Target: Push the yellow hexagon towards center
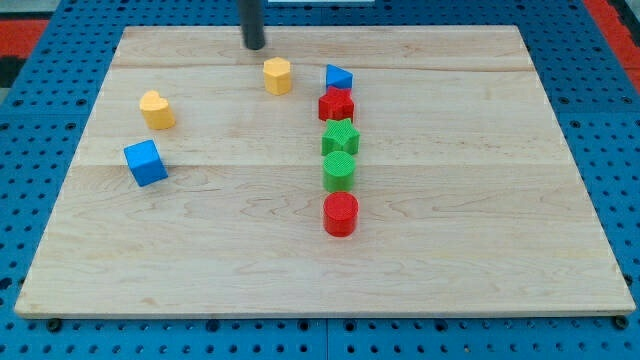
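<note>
The yellow hexagon [278, 75] sits near the view's top, a little left of the board's middle. My tip [255, 46] is just above and to the left of it, a small gap apart, not touching. A yellow heart-shaped block [156, 110] lies at the left. A blue cube [146, 162] lies below the heart.
A column of blocks runs down the middle: a blue triangle [339, 77], a red star [337, 105], a green star [341, 137], a green cylinder [339, 170] and a red cylinder [341, 214]. The wooden board [480, 200] rests on a blue pegboard.
</note>
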`<state>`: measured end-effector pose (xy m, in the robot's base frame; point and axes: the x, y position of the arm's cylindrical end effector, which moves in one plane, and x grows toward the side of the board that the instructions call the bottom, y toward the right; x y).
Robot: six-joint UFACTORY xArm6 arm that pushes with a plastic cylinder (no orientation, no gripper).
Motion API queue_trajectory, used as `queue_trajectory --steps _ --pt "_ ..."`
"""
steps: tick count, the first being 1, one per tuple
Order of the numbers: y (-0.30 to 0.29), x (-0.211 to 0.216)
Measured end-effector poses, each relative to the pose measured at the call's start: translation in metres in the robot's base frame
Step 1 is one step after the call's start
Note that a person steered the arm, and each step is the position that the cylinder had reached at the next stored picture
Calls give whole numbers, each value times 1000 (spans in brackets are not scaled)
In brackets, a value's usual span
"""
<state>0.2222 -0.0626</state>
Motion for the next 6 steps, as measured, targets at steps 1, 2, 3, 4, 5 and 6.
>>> queue_trajectory --steps 1,2,3,4,5,6 --pt "39 43" --pt "10 71" --pt "-1 65" --pt "-13 31" --pt "-35 34" --pt "-30 104"
